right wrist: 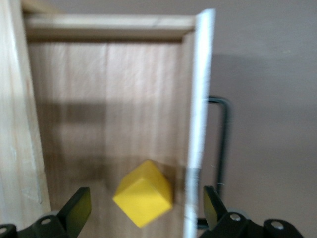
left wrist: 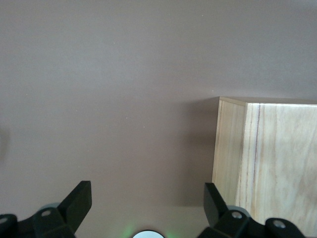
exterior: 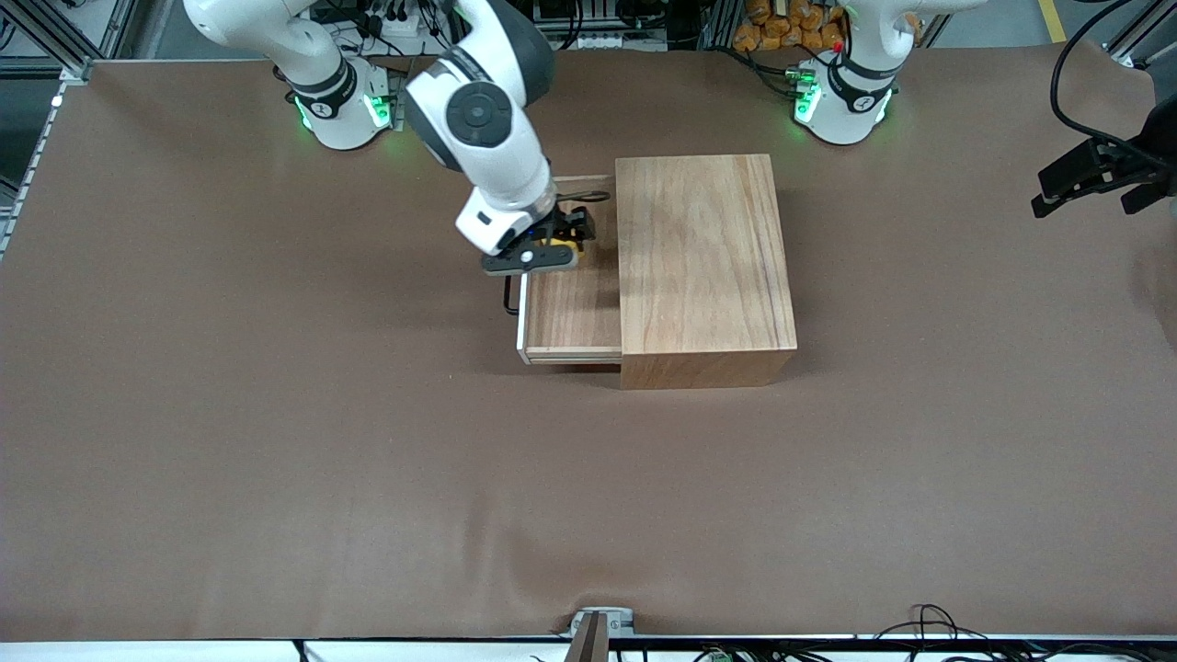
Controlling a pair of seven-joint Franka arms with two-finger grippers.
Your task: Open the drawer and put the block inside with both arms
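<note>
The drawer is pulled out of the wooden box toward the right arm's end of the table. Its black wire handle shows at its pale front panel. My right gripper is low over the drawer and open. The yellow block lies below its fingers without touching them. In the right wrist view the block rests tilted on the drawer floor beside the front panel and handle. My left gripper waits open and empty over the table at the left arm's end.
The left wrist view shows the open left gripper over bare brown table, with a corner of the wooden box beside it. The arms' green-lit bases stand along the table's top edge.
</note>
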